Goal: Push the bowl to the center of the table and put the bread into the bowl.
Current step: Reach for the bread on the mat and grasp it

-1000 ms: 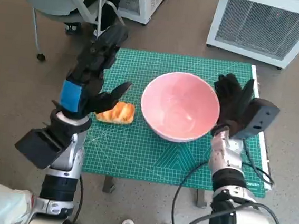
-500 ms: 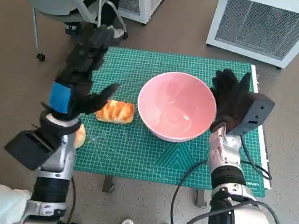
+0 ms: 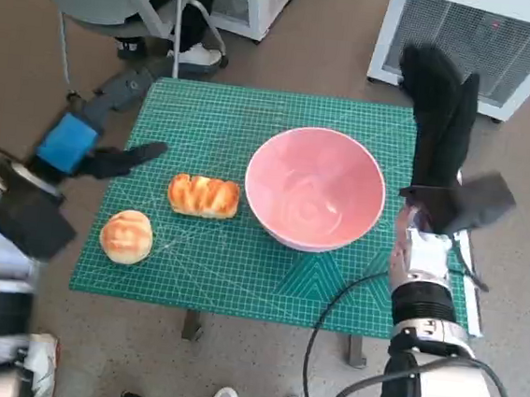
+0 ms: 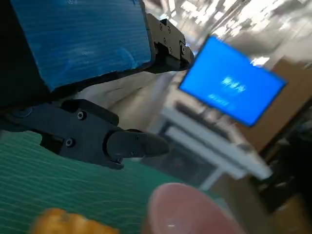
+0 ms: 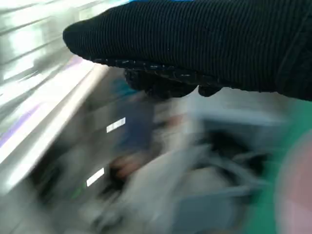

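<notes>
Both hands up, spread, holding nothing: left hand (image 3: pixel 97 140) at the surface's left edge, right hand (image 3: pixel 440 107) beyond the bowl (image 3: pixel 315 187); bread (image 3: pixel 204 196) just left of it.

Pink bowl (image 3: pixel 316 187): round, upright, empty, glossy inside, sits on green mat approx mid-bench, a bit twd the right edge. Bread (image 3: pixel 204 196): long golden-brown loaf w/ ridged top, lies flat just left of bowl, small gap, not touching. Round bun (image 3: pixel 127 236): golden, nr the front-left corner, apart from loaf.
</notes>
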